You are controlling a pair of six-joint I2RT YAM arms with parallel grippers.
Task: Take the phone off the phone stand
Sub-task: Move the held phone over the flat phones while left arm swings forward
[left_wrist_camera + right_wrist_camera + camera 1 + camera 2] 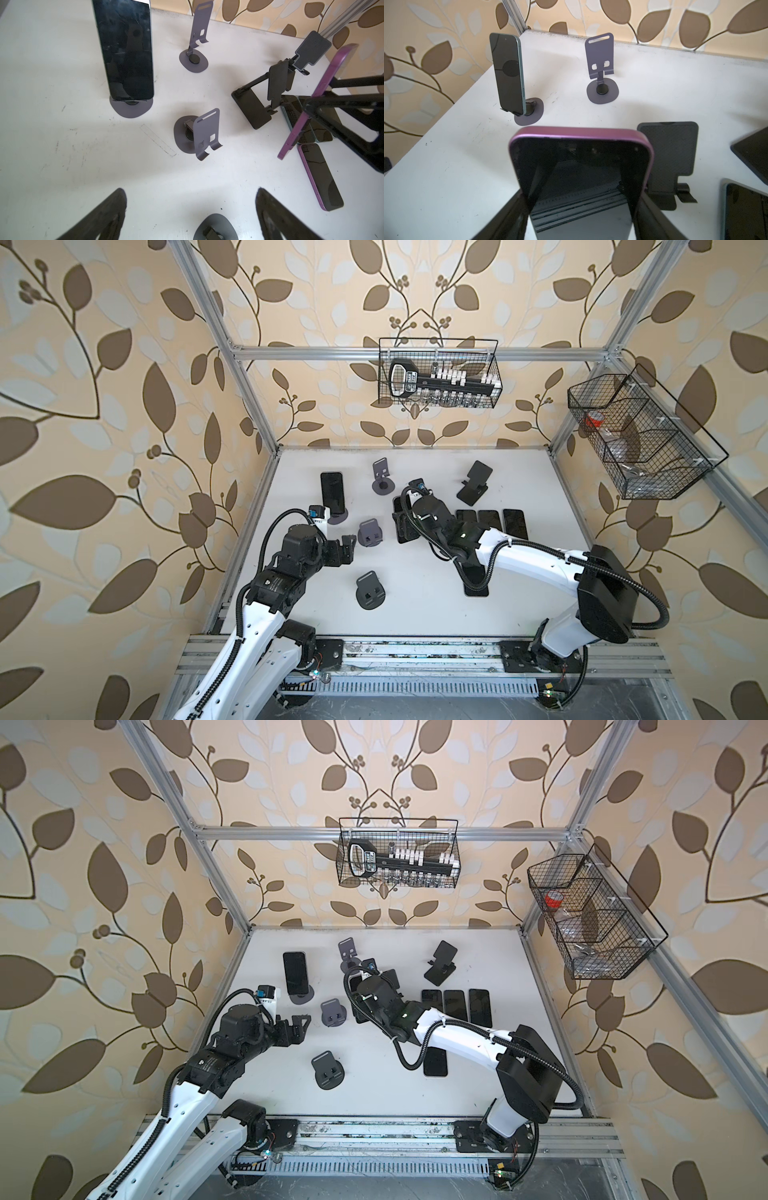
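Observation:
My right gripper is shut on a purple-edged phone, clamping its two long sides. In the left wrist view this phone hangs tilted in the air, apart from the black phone stand beside it. That stand's back plate is bare. In both top views the right gripper is near the table's middle. A second dark phone leans upright on a grey stand at the far left. Over the near left of the table, my left gripper is open and holds nothing.
Three phones lie flat side by side at the right, another under the right arm. Empty grey stands and a second black stand stand about. Wire baskets hang on the walls.

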